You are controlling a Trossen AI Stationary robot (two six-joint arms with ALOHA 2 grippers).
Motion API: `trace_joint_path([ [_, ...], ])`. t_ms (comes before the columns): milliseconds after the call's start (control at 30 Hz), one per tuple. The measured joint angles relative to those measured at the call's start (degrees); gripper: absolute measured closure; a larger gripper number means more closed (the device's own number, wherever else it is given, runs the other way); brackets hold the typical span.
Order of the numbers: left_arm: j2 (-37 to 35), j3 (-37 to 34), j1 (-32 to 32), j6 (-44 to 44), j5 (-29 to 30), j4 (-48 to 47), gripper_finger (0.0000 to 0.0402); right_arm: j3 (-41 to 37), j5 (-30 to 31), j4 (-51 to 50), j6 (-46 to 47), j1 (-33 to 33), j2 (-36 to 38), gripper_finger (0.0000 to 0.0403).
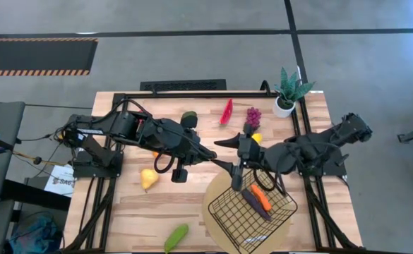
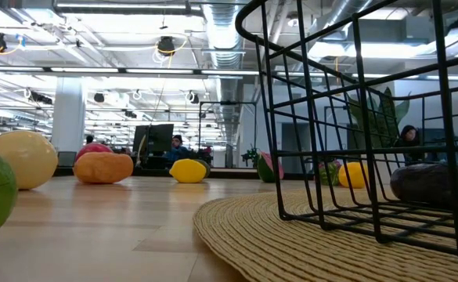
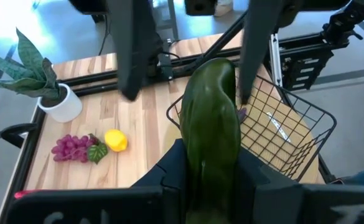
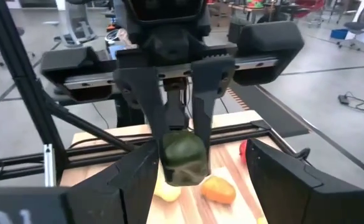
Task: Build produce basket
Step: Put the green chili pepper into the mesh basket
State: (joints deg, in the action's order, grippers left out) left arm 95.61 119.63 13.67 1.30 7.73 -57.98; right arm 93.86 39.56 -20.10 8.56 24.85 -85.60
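I have the left gripper (image 1: 202,154) clamped on a dark green pepper (image 3: 211,118), hanging just off the basket (image 1: 229,212) at its rim on the far, left-arm side. The basket sits on a round mat (image 2: 236,227) at the bench's near edge, toward the right corner, with an aubergine (image 1: 251,201) and a carrot (image 1: 261,198) already inside.

The right gripper (image 1: 246,156) faces mine almost nose to nose, its fingers spread wide and empty (close enough that I'd mind it).

To do this step well, I judge I should hold the pepper still up here, let the right gripper close on it, and then let go to hand it over.

Room is tight between the two arms; the open space lies over the basket's near half. Grapes (image 3: 73,148) and a lemon (image 3: 116,140) wait near the potted plant (image 3: 45,81) at the bench's far right corner, close together.
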Motion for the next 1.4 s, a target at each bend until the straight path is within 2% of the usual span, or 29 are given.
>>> trace_joint_path([
  [233, 0.02, 0.0, 0.02, -0.02, -0.04, 0.0, 0.0356, 0.0, -6.6, 0.52, 0.22, -1.83, 0.0, 0.0144],
  [333, 0.02, 0.0, 0.04, -0.02, -0.06, 0.02, 0.0356, 0.0, -6.93, 0.24, 0.42, -1.83, 0.0, 0.0166],
  [433, 0.02, 0.0, 0.0, 0.64, -0.91, -0.02, 0.0332, 0.0, -7.32, -0.74, 0.85, -1.81, 0.0, 0.0229],
  [567, 0.07, 0.0, 0.0, 0.46, -1.14, -0.14, 0.0272, 0.02, -8.74, -2.33, 1.49, -1.81, 0.02, 0.0357],
  [600, 0.07, 0.0, 0.0, 0.17, -1.31, -0.08, 0.0259, 0.02, -8.79, -2.68, 1.25, -1.81, 0.02, 0.0375],
  [800, 0.07, 0.0, 0.02, -1.41, -1.49, 0.09, 0.0216, 0.02, -8.49, -3.13, 1.95, -1.72, 0.0, 0.038],
  [967, 0.07, 0.0, 0.0, -2.04, -1.46, -1.13, 0.0209, 0.02, -7.71, -5.39, 2.11, -1.72, 0.06, 0.0387],
  [1100, 0.07, 0.0, 0.0, -4.79, -1.46, -7.43, 0.0208, 0.02, -6.77, -11.72, 4.74, -1.63, 1.31, 0.0387],
  [1267, 0.07, 0.0, 0.02, -10.94, -1.42, -17.21, 0.0207, 0.04, -6.84, -25.8, 15.62, -1.36, 4.37, 0.0387],
  [1400, 0.07, 0.0, 0.02, -14.25, -1.35, -20.5, 0.0207, 0.04, -14.1, -38.01, 29.39, 0.12, 6.11, 0.0387],
])
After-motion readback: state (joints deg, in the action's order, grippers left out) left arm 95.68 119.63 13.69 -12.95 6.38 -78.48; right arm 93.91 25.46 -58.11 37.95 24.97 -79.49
